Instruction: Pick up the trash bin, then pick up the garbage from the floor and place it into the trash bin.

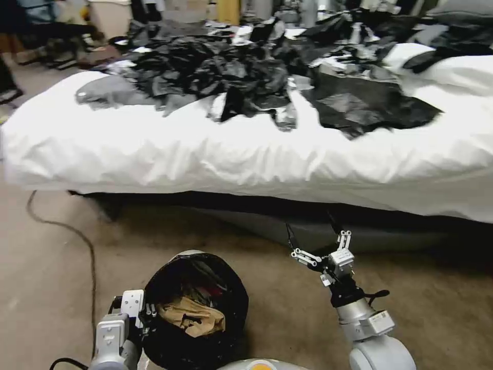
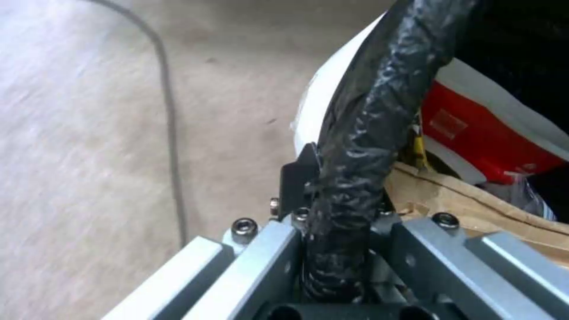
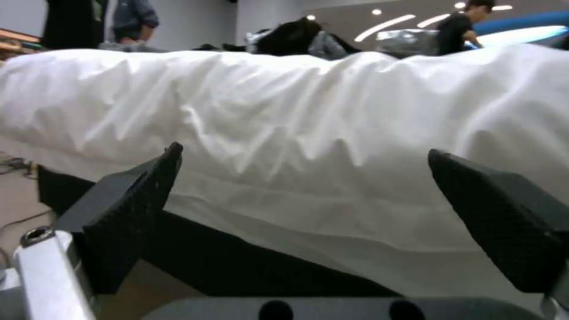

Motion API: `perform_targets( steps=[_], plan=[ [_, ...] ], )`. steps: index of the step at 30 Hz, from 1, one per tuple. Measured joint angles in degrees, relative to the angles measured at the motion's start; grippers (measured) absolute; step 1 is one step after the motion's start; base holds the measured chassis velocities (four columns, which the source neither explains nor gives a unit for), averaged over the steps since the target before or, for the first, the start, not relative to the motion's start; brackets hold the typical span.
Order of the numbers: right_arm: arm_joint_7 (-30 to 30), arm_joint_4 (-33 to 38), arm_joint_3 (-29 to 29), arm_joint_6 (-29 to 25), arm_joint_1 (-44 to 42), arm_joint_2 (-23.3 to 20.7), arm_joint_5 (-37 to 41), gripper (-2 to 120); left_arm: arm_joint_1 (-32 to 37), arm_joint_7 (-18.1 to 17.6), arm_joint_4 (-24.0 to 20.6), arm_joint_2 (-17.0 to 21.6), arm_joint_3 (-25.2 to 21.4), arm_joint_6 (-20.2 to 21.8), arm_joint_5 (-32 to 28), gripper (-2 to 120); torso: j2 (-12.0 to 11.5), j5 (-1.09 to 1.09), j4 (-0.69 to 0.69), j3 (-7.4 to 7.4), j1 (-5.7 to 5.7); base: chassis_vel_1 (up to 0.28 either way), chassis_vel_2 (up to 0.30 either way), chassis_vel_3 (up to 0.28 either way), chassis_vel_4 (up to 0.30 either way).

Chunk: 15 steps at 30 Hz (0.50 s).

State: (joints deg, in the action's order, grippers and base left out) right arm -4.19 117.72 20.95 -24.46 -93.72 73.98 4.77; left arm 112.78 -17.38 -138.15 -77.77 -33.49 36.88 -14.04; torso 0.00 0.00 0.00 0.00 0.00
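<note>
Low at robot's left, left gripper [image 2: 341,222] clamps the trash bin [image 1: 192,308] rim; bin pickup looks done. Brown paper bag [image 1: 192,316], red-white packet [image 2: 480,133] inside. Right gripper [image 1: 323,249] wide open, empty, near bed [image 1: 246,154]. Floor seems litter-free, prob. near finish.

Open floor [image 1: 61,288] is seen to the left of the trash bin [image 1: 195,308], crossed only by a thin dark cable [image 1: 91,257] (it curves from the bed's corner toward the robot's base). Bare floor is also left between the bin and the right pincer [image 1: 321,246], whose fingers are spread wide. Directly ahead, passage is blocked by the bed [image 1: 246,154], its white sheet hanging low; a dark gap is left beneath it. The bin's rim is clamped by the left pincer [image 2: 341,209], and the bin's inside is partly filled by a brown paper bag [image 1: 192,316].
</note>
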Motion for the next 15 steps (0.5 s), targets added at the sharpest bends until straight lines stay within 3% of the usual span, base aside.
perform_targets(
  steps=[15],
  plan=[
    [-0.28,-0.23,-0.29,-0.34,-0.06,0.10,-0.18,100,0.04,-0.01,-0.30,-0.05,-0.18,0.05,-0.08,0,0.00,0.00,0.00,-0.01,0.00,0.131,0.124,0.122,0.120]
  ],
)
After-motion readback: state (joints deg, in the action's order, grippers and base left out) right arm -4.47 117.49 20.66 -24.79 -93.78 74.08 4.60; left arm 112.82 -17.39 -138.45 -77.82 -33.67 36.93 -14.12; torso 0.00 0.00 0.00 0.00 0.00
